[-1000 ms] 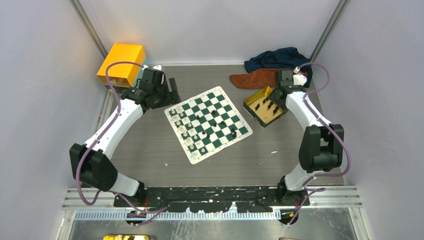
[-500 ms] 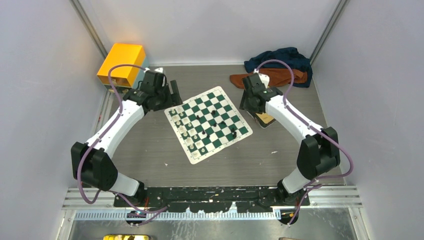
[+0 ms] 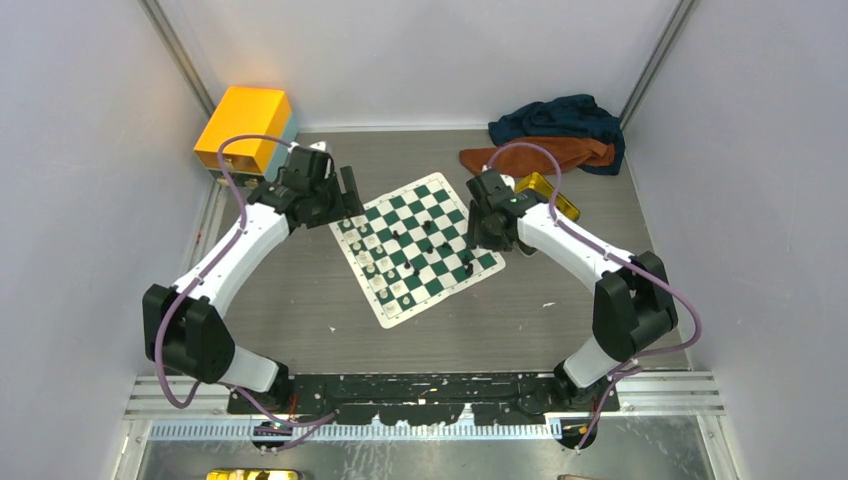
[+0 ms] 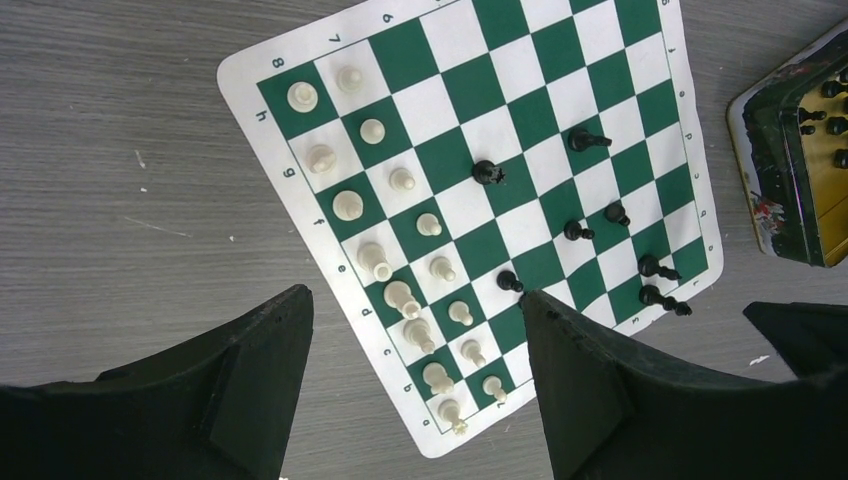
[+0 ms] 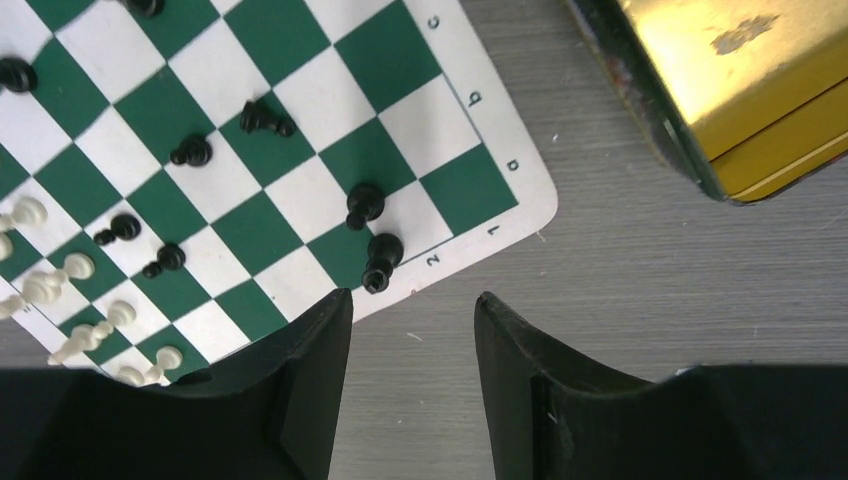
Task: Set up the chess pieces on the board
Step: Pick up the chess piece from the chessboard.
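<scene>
Right jaws: apart, nothing between them. They hang low at the board's (image 3: 417,249) near right corner, partly over bare bench (image 3: 300,300).
Left jaws: apart and empty, up by the board's far left corner.
Board: flat on the bench between the two arms, turned at an angle to them.
White pieces (image 4: 403,180): two rows along the board's left side, upright and in order.
Black pieces (image 5: 365,205): a handful are scattered over the right half with no rows formed. Two stand close together at the corner under the right jaws. A few look tipped on their sides, hard to be sure.
Tin (image 4: 770,190): gold, just off the board's right edge, with more dark pieces inside.
Further out: yellow box (image 3: 243,127) in the far left corner, cloths (image 3: 555,135) in the far right.
Stage (my reading): white side done, black side barely begun.
Risk 1: the corner pair sits so tight that a jaw coming down on one could knock over the other.
Risk 2: a fingertip dragging on the thin board could slide or ruck it and topple the white rows.
Risk 3: a piece lying flat may roll away or get pinched crooked, then fall when set down.
</scene>
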### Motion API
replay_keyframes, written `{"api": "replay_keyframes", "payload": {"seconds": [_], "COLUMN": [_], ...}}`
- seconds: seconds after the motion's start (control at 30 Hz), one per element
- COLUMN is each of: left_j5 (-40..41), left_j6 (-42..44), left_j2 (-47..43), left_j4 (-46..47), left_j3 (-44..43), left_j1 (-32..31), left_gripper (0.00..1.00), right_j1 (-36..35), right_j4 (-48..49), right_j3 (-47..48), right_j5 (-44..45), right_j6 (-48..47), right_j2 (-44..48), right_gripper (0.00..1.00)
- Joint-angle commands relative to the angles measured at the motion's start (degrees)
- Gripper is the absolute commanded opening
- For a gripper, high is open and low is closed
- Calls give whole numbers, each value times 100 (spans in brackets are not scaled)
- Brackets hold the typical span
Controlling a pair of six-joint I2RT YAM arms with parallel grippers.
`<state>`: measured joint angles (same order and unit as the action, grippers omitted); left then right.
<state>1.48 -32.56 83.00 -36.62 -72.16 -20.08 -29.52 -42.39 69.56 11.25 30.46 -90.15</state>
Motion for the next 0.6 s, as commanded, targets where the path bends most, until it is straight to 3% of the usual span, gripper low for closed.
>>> {"api": "replay_keyframes", "payload": {"seconds": [0.0,0.57], "left_j5": [-9,42], "left_j6": [-51,-38], "left_j2": [-293,-302], "left_j4": [241,256], "left_j3": [39,123], "left_j1": [38,39], "left_gripper": [77,77], "right_j1": [-141,-286], "right_j4": [99,492], "right_j3": [-168,-340], "right_j5": [-249,-473], "right_j6": [-7,-2], "right_j2": [-22,-508], "right_gripper": [54,52]}}
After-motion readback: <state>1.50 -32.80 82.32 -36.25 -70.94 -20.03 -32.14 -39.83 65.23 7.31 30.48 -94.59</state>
